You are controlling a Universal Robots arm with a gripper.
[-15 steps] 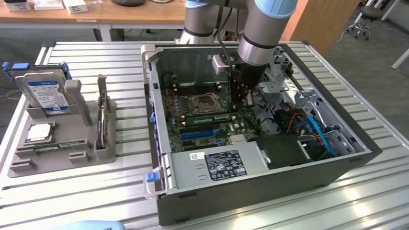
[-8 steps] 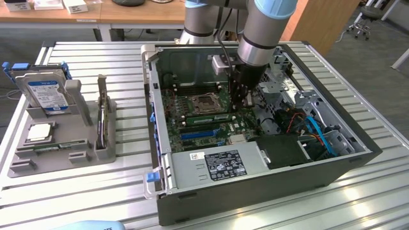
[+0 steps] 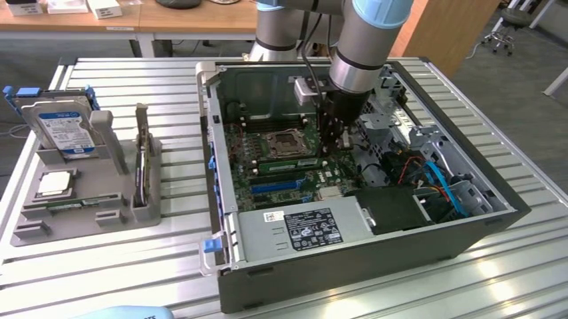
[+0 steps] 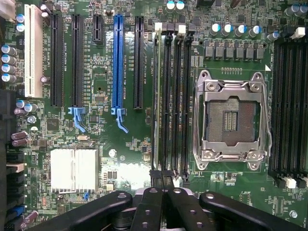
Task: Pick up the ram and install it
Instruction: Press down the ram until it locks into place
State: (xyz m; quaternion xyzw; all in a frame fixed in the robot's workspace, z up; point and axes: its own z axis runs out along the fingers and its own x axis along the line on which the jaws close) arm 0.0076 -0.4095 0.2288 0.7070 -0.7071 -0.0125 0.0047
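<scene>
The ram [image 3: 288, 161] is a thin green stick standing on edge in the memory slot beside the empty processor socket [image 3: 286, 141] inside the open computer case [image 3: 355, 266]. In the wrist view the ram [image 4: 157, 96] shows edge-on as a pale line in the outermost of several black slots. My gripper [image 3: 340, 147] reaches down into the case at one end of the stick. Its black fingers are shut together, and my gripper [image 4: 162, 177] sits right over the ram's near end. Nothing shows between the fingers. Whether they press on the stick I cannot tell.
A grey tray [image 3: 89, 222] at the exterior view's left holds a blue-labelled hard drive [image 3: 66, 129] and a square silver processor chip [image 3: 55, 183]. The power supply [image 3: 302, 229], cables [image 3: 443, 186] and drive cage crowd the case. Blue and black expansion slots [image 4: 118, 62] lie beside the memory slots.
</scene>
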